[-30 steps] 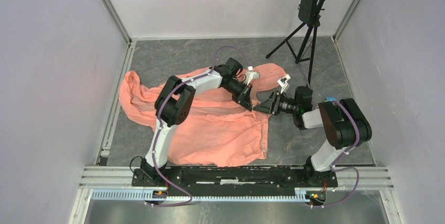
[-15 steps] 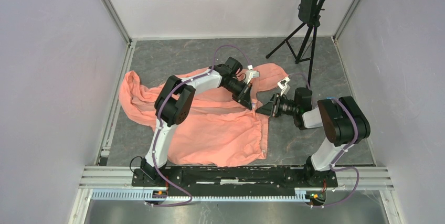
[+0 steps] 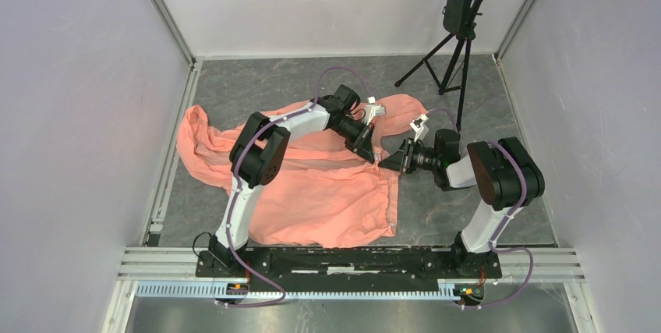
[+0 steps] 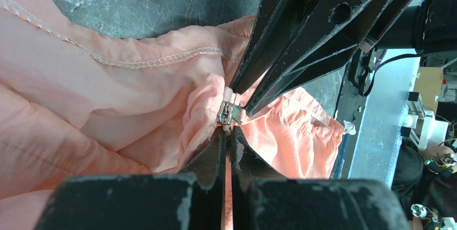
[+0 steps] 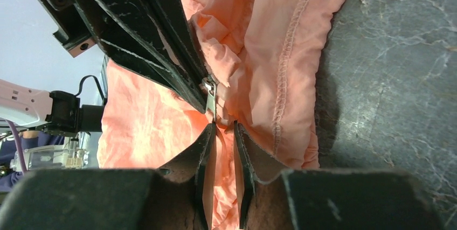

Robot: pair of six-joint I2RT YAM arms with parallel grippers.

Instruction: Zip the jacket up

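The salmon-pink jacket point(image 3: 312, 185) lies spread on the grey floor, its gathered hem running down its right edge. Both grippers meet partway along that edge. My left gripper point(image 3: 374, 155) is shut, its tips point(image 4: 227, 131) at the small metal zipper slider point(image 4: 226, 113). My right gripper point(image 3: 385, 163) faces it from the right, jaws closed to a narrow gap with bunched jacket fabric between them point(image 5: 223, 126). In the right wrist view the slider point(image 5: 209, 91) sits at the tip of the left gripper's fingers point(image 5: 145, 30).
A black tripod point(image 3: 452, 60) stands at the back right. Pale walls close in on both sides. A metal rail point(image 3: 343, 259) carries the arm bases at the near edge. A clear drawstring toggle point(image 4: 349, 128) lies at the gathered hem.
My right arm has shifted a little to the left, bringing its gripper closer against the left one. The left arm and the jacket have stayed put.
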